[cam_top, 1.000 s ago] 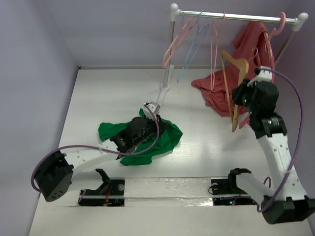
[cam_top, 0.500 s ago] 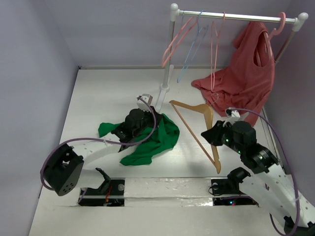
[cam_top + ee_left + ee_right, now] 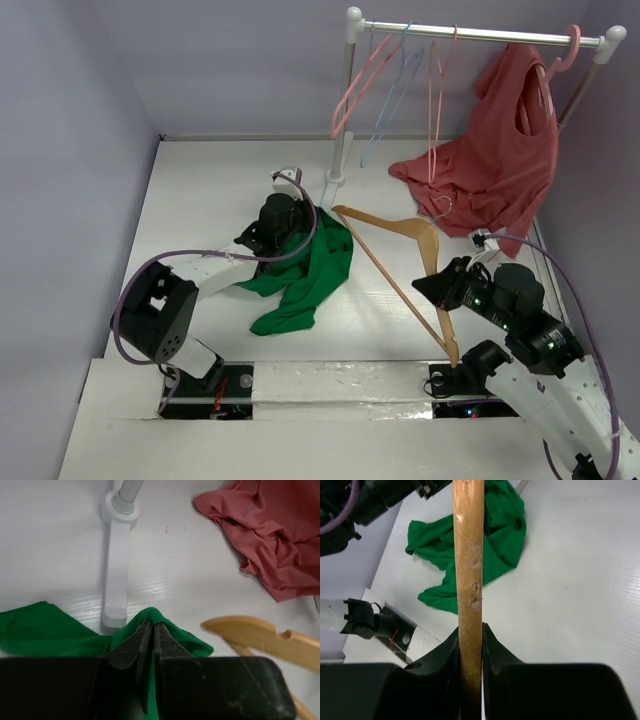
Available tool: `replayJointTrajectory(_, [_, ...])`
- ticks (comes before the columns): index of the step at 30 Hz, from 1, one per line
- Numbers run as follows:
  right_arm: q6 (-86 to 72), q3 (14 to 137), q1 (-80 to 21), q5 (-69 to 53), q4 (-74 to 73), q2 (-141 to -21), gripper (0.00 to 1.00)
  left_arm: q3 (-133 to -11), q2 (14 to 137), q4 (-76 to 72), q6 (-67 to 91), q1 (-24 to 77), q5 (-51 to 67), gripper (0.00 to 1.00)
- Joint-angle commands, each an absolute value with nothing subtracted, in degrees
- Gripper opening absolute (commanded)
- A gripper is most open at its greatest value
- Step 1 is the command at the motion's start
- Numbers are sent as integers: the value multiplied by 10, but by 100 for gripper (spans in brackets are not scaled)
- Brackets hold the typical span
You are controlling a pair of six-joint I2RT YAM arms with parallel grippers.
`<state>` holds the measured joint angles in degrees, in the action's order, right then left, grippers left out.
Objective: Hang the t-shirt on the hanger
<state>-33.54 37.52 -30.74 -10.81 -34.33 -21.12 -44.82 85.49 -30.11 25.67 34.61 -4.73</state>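
Lowered hanger (image 3: 395, 228) ended just right of the left gripper (image 3: 152, 626), which pinched the t-shirt (image 3: 315, 270); right gripper (image 3: 470, 630) clamped its shoulder, so insertion could begin.

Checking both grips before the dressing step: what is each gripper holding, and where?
Left gripper pinches a raised fold of the t-shirt. Right gripper clamps the hanger partway along one thick wooden shoulder.

White table (image 3: 200, 190) carries the green t-shirt (image 3: 312, 275) crumpled mid-left, the white rack foot (image 3: 333, 186) just behind it, and the hem of the salmon-red garment (image 3: 440, 180) pooled back right.
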Motion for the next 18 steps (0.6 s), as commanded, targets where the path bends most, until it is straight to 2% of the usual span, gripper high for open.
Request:
replayJointTrajectory(1, [-310,388,-308,-147,-336,-204,0,-491,856,-318,257,346,-44,0])
replayJointTrajectory(8, [-311,346,-308,-165,-295,-233,0,-501,857,-317,259,346,-29,0])
replayJointTrajectory(18, [-318,285,-332,-156,-128,-273,0,-430,807,-323,260,352,-20,0])
